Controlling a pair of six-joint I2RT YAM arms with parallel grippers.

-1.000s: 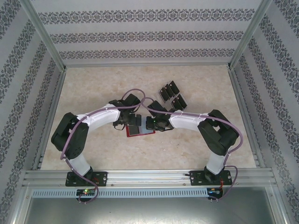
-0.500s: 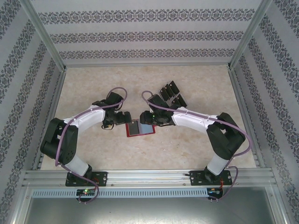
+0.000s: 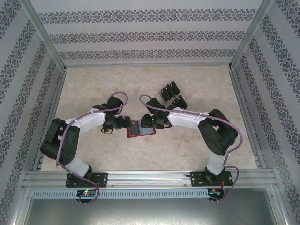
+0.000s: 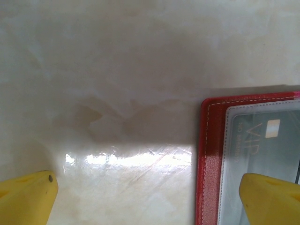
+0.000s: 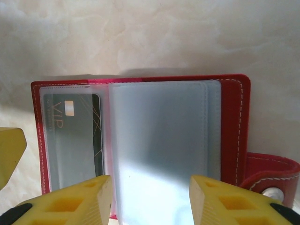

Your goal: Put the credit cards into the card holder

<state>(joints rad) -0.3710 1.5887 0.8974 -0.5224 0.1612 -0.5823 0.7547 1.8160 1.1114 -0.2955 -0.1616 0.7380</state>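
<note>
Since a second ago we see the left hand drawn back a little from the card holder [image 3: 140, 130], open flat on the tabletop [image 3: 93, 84], one VIP card [image 5: 70, 140] in its left sleeve. Right hand [image 5: 150, 197] hovers over it, jaws parted, empty; left hand [image 4: 147, 187] spread wide at its left edge. Loose credit cards [image 3: 173, 88] sit grouped beyond, near.

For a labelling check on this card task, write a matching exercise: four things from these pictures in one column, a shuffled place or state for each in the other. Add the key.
Things
1. VIP card
2. loose credit cards
3. closing tab
4. left pincer

Place or state
A. wide open, one finger above the card holder
B. lying on the table, apart from the holder
C. sticking out unfastened at the holder's side
D. inside a clear sleeve of the holder

Pairs: 1-D, 2-B, 3-C, 4-A
</note>
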